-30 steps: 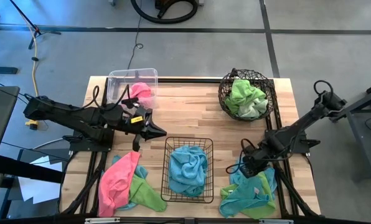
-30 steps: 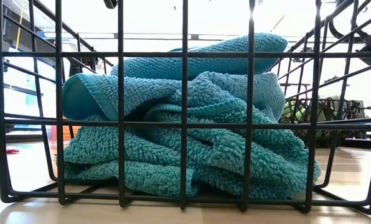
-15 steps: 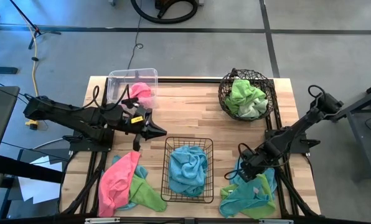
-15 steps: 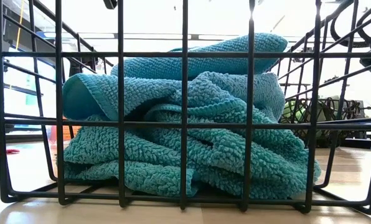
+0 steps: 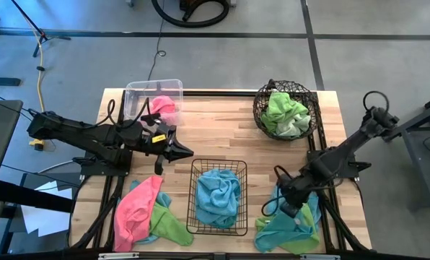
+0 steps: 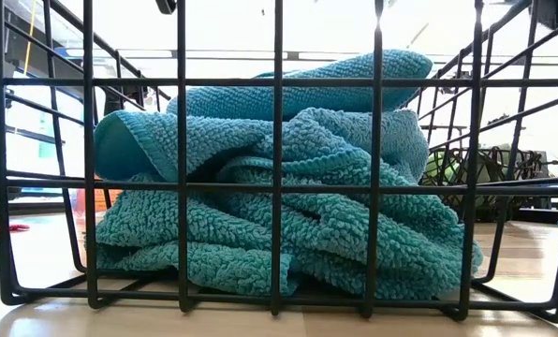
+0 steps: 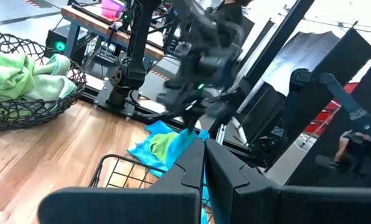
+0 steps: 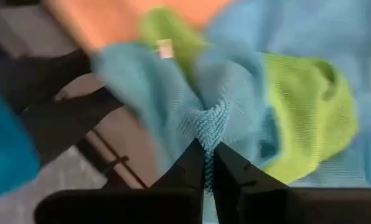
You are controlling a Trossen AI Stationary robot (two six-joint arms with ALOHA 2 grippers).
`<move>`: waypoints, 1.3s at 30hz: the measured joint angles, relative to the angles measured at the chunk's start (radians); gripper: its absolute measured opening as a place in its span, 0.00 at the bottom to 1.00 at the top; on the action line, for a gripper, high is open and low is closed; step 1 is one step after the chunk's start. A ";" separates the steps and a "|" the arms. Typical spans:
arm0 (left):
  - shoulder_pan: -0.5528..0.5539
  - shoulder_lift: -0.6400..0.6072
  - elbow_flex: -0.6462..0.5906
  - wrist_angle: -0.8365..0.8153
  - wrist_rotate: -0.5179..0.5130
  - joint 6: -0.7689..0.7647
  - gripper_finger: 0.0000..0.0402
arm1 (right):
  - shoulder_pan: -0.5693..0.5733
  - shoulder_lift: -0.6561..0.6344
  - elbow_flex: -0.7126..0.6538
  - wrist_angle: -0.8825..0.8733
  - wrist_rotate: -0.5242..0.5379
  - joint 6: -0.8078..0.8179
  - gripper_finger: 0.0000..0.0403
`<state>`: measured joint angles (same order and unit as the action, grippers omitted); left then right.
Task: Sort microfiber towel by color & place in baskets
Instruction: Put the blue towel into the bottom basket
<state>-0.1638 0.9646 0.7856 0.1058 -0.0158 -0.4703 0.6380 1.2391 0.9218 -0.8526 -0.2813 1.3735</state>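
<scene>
Baskets number three, each holding one colour: clear tub [image 5: 144,96] a pink towel [image 5: 164,107], round basket [image 5: 262,115] green towels [image 5: 285,113], black grid basket [image 5: 195,196] blue ones [image 5: 219,196]. Our right gripper [image 5: 290,209] pinches a blue towel [image 5: 299,218] in the pile at the table's [image 5: 222,137] front right corner. Our left gripper [image 5: 187,152] hovers clenched, empty, mid-table. We count one pink cloth [image 5: 134,210] and one green cloth [image 5: 168,224] front left

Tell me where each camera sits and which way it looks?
High view: overhead, straight down; both arms, black wire basket.
Low view: tabletop level, facing that basket; no arm.
Left wrist view: above the table, past shut left tool toward the right arm.
Right wrist view: right tool pinching a light blue towel.
High and low share the basket.
</scene>
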 joint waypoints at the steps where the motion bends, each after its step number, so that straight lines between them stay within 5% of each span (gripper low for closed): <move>1: 0.000 0.000 0.000 0.004 0.000 -0.001 0.00 | 0.000 -0.007 0.039 -0.015 0.000 -0.037 0.02; 6: 0.000 0.000 0.001 0.033 -0.001 0.010 0.00 | 0.007 -0.038 0.257 -0.024 0.048 -0.297 0.02; 17: 0.000 0.000 0.001 0.236 -0.093 0.070 0.00 | -0.031 -0.045 0.570 0.054 0.485 -0.754 0.00; 28: 0.000 -0.060 0.003 0.549 -0.092 0.211 0.00 | -0.152 -0.041 0.650 0.466 0.550 -1.290 0.00; 32: -0.003 -0.103 0.062 0.423 -0.101 0.271 0.00 | -0.198 -0.001 0.651 0.594 0.608 -1.408 0.00; 39: -0.059 -0.069 0.281 -0.109 -0.292 0.391 0.00 | -0.294 0.107 0.651 0.603 0.625 -1.357 0.00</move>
<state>-0.2224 0.8959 1.0669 -0.0034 -0.3082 -0.0797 0.3437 1.3457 1.5725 -0.2496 0.3440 0.0170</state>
